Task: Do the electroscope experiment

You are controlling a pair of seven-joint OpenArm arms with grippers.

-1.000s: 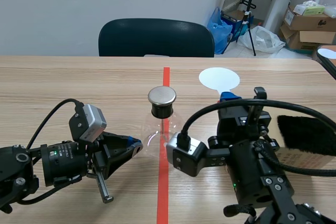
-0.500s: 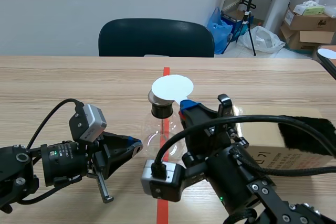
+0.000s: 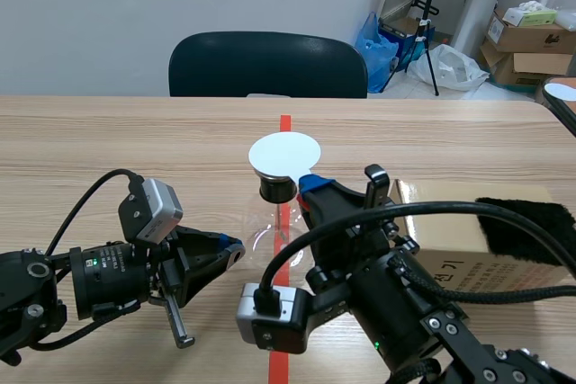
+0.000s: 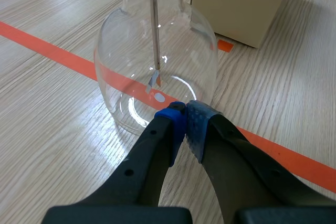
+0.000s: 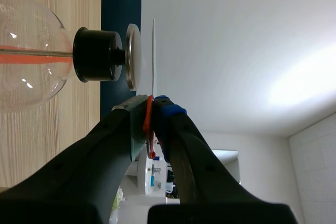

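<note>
The electroscope [image 3: 274, 222], a round clear glass flask, stands upright near the middle of the table [image 3: 135, 141], right on the orange tape line [image 3: 285, 123]. Its black stopper [image 3: 277, 189] carries a flat metal cap [image 5: 132, 56], and a thin rod [image 4: 155, 35] runs down from the stopper to small foil leaves [image 4: 154, 80] hanging inside the glass. The left gripper [image 3: 232, 251] lies low on the near left side of the flask with its two pads pressed together on nothing; the tips sit right at the foot of the glass (whether they actually touch it cannot be told). The right gripper [image 3: 310, 188] comes in from the right, its fingers clamped on the orange handle [image 5: 149, 124] of a white disc [image 3: 284, 153]. That disc is held flat directly over the metal cap, covering it in the scene view, while the right wrist view shows a thin gap between the two. To the right of the flask stands a cardboard box [image 3: 441, 200] with a strip of black fur [image 3: 531, 222] draped over it. A dark chair [image 3: 267, 65] stands at the far edge of the table.
</note>
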